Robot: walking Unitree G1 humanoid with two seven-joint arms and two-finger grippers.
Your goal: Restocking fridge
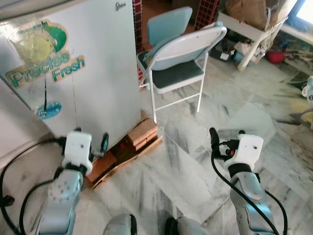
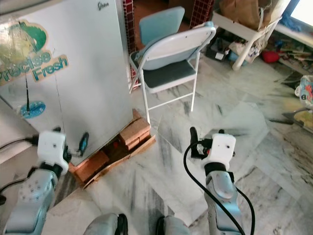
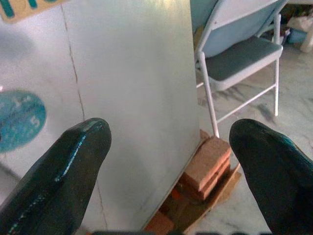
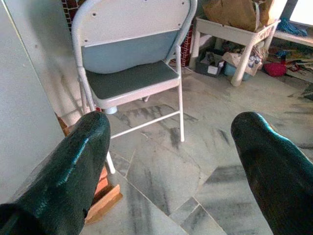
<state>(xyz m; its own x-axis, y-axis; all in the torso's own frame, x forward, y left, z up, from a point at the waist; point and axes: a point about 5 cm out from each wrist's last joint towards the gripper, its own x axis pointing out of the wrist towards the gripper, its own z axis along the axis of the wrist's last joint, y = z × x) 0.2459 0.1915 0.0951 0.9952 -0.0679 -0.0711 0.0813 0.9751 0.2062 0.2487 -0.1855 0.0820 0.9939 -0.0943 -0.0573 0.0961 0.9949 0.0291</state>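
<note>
- Left gripper [image 1: 90, 138]: jaws spread wide, nothing between them; raised close to the fridge's white side, not touching it so far as could be told.
- Right gripper [image 1: 225, 134]: jaws spread wide, nothing held; raised over bare marble floor [image 1: 195, 161], well apart from the fridge.
- Fridge [image 1: 98, 73]: white, upright, door shut; to the left front, directly ahead of the left gripper. Marked with a teal "Precise Fresh" sticker [image 1: 46, 66] and a round blue sticker [image 1: 49, 110] lower down.
- Bricks [image 1: 142, 132]: stacked under the fridge's near corner, on a wooden board [image 1: 122, 164] lying on the floor.
- Folding chair [image 1: 178, 63]: white frame, grey-green seat; just beside the fridge on its right, a light-blue panel leaning at its back.
- White counter [image 1: 244, 29]: far right, carrying a brown paper bag [image 1: 249, 10]; clutter beneath, too small to identify.
</note>
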